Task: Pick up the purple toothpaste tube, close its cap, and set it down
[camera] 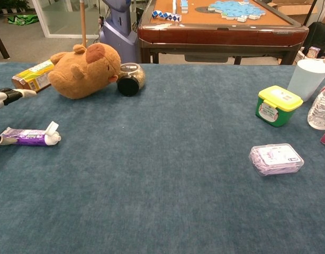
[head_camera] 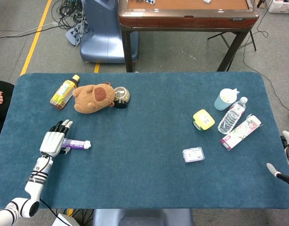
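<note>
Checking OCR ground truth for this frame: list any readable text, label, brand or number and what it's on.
No text here can be read.
purple toothpaste tube: print on the side, blurred.
yellow drink bottle: label print too small.
green tub with yellow lid: round sticker, unreadable.
clear plastic box: label lines, unreadable.
water bottle: label too small.
pink and white carton: pattern only, no legible words.

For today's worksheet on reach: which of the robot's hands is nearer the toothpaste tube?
Left. The left hand lies over the tube's tail end; the right hand is at the table's opposite edge.
</note>
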